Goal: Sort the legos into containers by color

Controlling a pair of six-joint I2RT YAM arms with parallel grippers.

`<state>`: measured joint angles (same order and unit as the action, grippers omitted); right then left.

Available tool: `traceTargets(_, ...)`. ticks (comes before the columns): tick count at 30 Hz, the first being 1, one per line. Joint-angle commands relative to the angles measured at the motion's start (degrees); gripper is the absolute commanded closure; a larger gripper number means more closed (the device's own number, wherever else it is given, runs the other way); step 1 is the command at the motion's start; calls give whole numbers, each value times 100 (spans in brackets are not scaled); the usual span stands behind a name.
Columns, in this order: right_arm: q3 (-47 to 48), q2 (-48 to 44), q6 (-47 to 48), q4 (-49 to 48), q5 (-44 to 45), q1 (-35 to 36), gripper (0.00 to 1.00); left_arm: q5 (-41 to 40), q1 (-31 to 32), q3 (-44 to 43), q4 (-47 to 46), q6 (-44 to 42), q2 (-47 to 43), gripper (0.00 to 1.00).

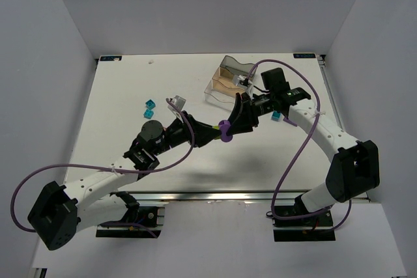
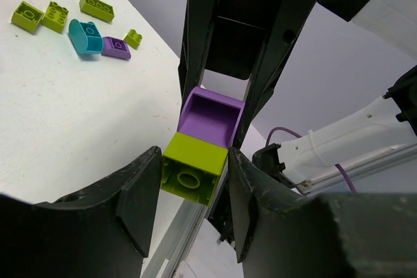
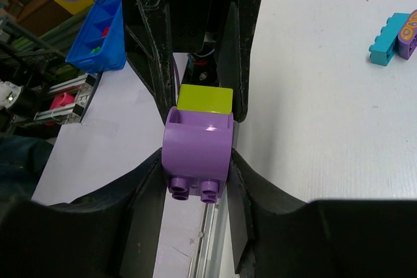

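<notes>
Left claw [image 2: 194,172] was closing on a lime green plastic brick [image 2: 195,155], right claw [image 3: 195,168] clenched on the purple plastic brick [image 3: 194,148] joined to it, above the white worktop [image 1: 124,96]; separation was judged in hand, needing a pull apart.

White arms [image 1: 98,183], black joints [image 1: 55,216], purple cables [image 1: 281,174]

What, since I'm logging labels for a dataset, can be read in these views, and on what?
No text is legible anywhere.
Left blue tag, far edge of the table: too small to read.
Right blue tag, same edge: too small to read.
Orange print on the purple piece: blurred, unreadable.
</notes>
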<state>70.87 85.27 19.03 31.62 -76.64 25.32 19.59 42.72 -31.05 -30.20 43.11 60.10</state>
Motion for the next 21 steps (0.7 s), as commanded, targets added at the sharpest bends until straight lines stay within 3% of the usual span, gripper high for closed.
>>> traceTargets(1, 85, -99, 31, -77, -88, 43, 100, 185, 26, -156, -162, 65, -77, 47)
traceTargets(11, 129, -72, 49, -103, -70, 25, 100, 185, 26, -24, -48, 127, -341, 46)
traceTargets(21, 207, 33, -311, -393, -36, -62, 100, 291, 26, 11, -75, 180, -454, 86)
